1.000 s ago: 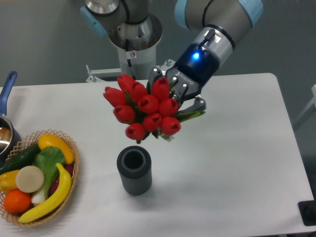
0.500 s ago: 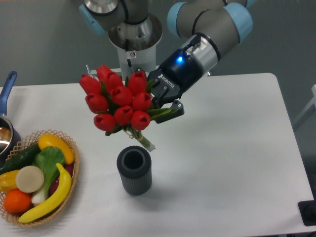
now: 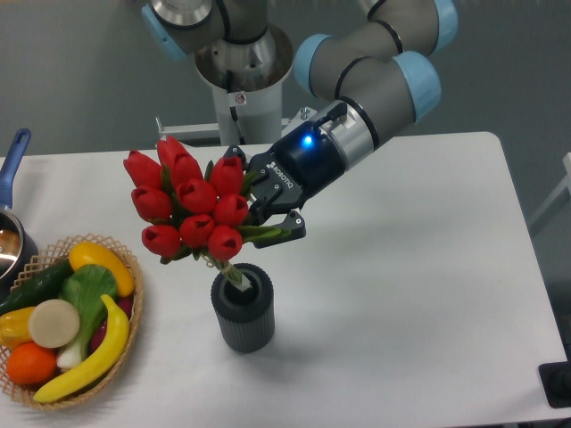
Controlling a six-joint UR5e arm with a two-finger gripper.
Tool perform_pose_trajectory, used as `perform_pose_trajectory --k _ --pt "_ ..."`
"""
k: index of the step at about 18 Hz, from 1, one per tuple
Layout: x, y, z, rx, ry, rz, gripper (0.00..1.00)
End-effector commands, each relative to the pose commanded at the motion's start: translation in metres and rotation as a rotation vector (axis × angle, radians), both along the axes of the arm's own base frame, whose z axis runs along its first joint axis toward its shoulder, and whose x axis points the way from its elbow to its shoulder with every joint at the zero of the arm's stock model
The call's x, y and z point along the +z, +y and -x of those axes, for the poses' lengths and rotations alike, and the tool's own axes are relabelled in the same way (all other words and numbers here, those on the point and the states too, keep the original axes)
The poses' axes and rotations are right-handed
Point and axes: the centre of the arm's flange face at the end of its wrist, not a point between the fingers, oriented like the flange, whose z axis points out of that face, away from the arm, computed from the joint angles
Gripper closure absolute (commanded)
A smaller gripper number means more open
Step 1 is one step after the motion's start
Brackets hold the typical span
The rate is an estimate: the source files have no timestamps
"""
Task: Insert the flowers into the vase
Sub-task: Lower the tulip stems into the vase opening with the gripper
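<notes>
Tabletop: flowers slanted, stems into vase

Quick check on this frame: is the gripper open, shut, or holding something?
Gripper: shut on the flowers, gripping the stems; the stem ends reach the mouth of the vase.

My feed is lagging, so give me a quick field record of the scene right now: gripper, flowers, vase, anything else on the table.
gripper: jaws shut on the flower stems
flowers: red tulip bunch, tilted left, stem ends at the vase mouth
vase: dark grey, upright on the white table
basket: fruit and vegetables, left of the vase
pot: blue handle, far left edge
</notes>
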Motion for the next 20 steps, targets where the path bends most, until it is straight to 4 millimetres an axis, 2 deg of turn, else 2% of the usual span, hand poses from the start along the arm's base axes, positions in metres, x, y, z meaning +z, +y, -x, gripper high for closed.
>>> perform_pose_trajectory --k 12,15,18,20 --pt "-0.022 -0.003 0.000 0.005 -0.039 0.024 0.59" --pt "-0.042 -0.009 -0.003 0.010 -0.078 0.045 0.59" --pt "-0.044 -0.010 -0.001 0.013 -0.081 0.047 0.59" --pt "-0.052 -0.011 0.004 0.019 -0.096 0.055 0.59"
